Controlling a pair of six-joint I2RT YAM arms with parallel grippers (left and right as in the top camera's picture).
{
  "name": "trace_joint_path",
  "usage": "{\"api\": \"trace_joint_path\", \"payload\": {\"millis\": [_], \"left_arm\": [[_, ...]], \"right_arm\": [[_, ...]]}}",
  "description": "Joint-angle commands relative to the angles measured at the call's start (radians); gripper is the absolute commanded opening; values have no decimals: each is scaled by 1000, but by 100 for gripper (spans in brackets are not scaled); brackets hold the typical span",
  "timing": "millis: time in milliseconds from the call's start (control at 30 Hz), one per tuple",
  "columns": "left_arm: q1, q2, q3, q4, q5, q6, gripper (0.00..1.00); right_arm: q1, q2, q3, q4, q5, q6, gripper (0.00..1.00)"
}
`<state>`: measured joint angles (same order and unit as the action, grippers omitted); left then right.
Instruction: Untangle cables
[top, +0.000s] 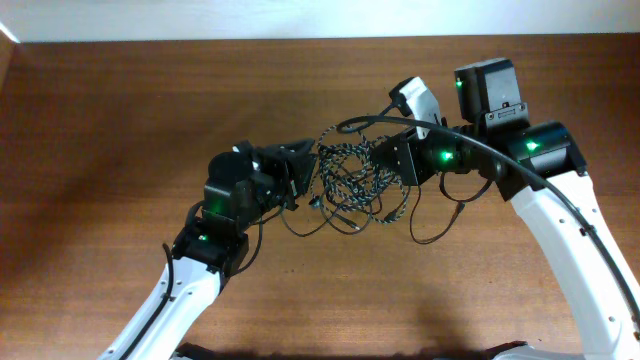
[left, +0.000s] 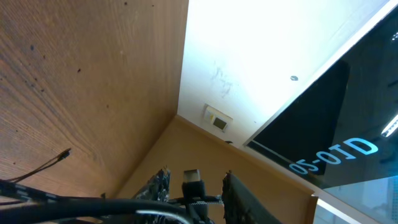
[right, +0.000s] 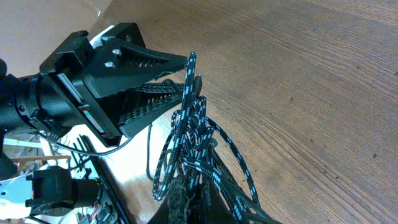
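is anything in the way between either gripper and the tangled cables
Nothing visible stands in the way. The left gripper and the right gripper sit on opposite sides of the cable tangle, the right one pinching braided strands of it, the left one still partly open.

Left jaws and right jaws flank the cable tangle (top: 350, 178).

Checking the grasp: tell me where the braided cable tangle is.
Overhead, the braided cable tangle is mid-table, between the left end effector and the right end effector.
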<state>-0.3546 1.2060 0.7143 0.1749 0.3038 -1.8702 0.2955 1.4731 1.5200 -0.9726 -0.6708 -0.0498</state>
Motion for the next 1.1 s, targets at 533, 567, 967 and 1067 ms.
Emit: {"api": "trace_joint_path", "payload": {"millis": [533,567,967,1067], "left_arm": [[435,10,4,951,406,316,0],[427,10,4,827,478,317,0],[244,57,4,-537,201,1136,99],[244,57,5,-564,229,1235,99]], "right_arm": [[-147,-7,6,-114,698,407,4],[-147,-7,6,-105,658,407,5],[-145,-7,6,1,405,407,6],[-145,-7,6,0,404,406,6]]}}
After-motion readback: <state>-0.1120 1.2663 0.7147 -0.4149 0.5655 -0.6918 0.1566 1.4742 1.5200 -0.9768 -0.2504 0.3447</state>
